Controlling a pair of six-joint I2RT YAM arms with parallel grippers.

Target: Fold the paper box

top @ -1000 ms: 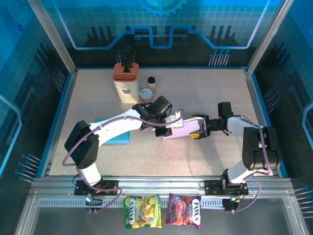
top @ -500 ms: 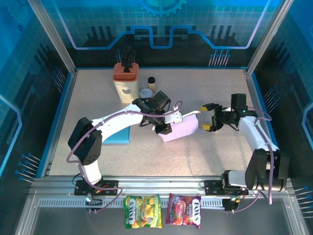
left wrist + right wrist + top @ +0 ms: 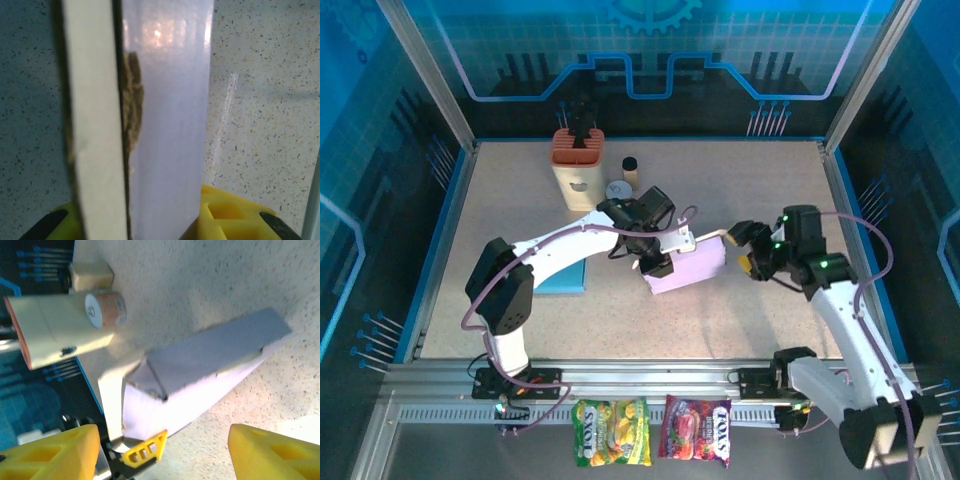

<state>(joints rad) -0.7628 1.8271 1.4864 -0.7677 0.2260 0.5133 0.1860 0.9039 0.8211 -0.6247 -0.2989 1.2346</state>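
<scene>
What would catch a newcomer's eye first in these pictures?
The lavender paper box at the middle of the speckled table is clamped by one flap in the left gripper. Just right of it, the right gripper hovers open, facing the box. A yellow-green snack bag and a red snack bag lie on the near rail.

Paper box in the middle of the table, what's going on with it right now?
The left gripper is shut on a panel of the lilac paper box, near the middle of the table. The right gripper is open just to the box's right, not touching it. A white flap sticks out from one end, so the folding looks unfinished.
</scene>
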